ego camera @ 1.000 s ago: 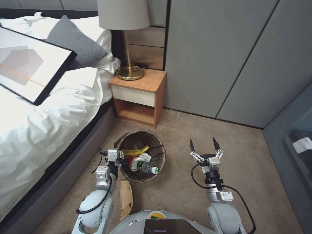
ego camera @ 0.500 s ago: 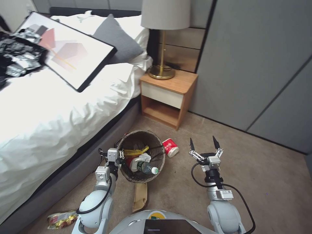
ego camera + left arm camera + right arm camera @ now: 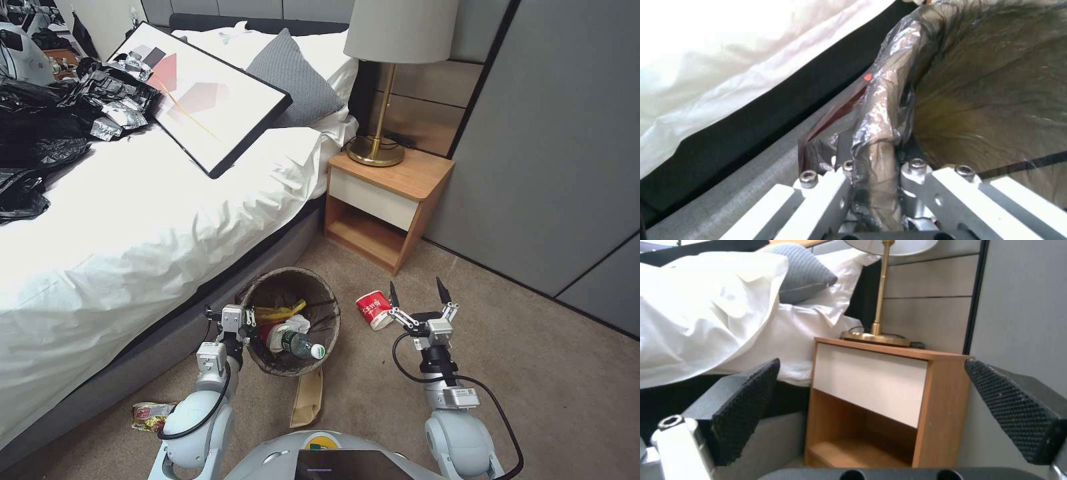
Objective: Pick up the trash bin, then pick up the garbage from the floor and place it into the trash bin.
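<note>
Left hand (image 3: 248,320): clamped on the trash bin (image 3: 320,303) rim, carrying it beside the bed (image 3: 133,233).
Right hand (image 3: 419,298): wide, empty, just beside red cup (image 3: 373,310) on floor, likely next pickup.

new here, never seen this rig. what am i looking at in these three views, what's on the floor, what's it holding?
A wheeled two-armed robot in a bedroom. The head view looks down from its head; the other two come from cameras on its wrists. The left gripper is shut on the bag-lined rim of the trash bin, seen close up in the left wrist view. The bin holds a bottle and wrappers. The right gripper is open and empty, facing the nightstand. On the carpet lie a red paper cup, a brown paper bag and a snack wrapper.
</note>
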Motion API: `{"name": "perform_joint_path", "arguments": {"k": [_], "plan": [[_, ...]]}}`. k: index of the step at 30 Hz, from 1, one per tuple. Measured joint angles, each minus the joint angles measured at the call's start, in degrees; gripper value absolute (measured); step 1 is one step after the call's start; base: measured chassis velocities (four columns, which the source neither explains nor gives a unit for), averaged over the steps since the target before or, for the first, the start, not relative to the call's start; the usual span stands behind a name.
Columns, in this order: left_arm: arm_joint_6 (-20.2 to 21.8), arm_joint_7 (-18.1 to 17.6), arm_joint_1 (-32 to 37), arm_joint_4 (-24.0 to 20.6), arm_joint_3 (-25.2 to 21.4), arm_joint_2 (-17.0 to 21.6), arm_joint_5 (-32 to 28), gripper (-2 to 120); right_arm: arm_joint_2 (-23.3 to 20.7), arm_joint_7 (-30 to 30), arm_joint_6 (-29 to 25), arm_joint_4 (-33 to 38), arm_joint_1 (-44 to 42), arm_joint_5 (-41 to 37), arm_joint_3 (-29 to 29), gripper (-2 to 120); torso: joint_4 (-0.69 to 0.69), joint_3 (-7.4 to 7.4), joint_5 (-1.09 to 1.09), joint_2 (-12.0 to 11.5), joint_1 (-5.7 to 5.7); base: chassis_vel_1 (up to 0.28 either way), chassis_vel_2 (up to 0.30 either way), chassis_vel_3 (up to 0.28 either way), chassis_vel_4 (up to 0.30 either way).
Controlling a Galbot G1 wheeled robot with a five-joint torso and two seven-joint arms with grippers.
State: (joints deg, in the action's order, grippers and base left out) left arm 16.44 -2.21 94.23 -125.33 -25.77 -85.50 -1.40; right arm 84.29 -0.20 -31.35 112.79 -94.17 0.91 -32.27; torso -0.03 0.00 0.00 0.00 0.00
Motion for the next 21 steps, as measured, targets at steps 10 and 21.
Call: {"name": "perform_joint_path", "arguments": {"k": [10, 21], "plan": [[-0.32, 0.13, -0.12, 0.24, -0.04, -0.01, 0.06, 3, -0.03, 0.05, 0.47, -0.12, 0.57, 0.00, 0.06, 98, 0.02, 0.00, 0.00, 0.00, 0.00, 0.000, 0.000, 0.000, 0.000], [-0.66, 0.00, 0.23, 0.11, -0.04, 0.13, 0.47, 3, -3.58, 1.58, 10.72, -0.56, 7.76, -1.89, 1.91, 99, 0.04, 0.00, 0.00, 0.00, 0.00, 0.000, 0.000, 0.000, 0.000]]}}
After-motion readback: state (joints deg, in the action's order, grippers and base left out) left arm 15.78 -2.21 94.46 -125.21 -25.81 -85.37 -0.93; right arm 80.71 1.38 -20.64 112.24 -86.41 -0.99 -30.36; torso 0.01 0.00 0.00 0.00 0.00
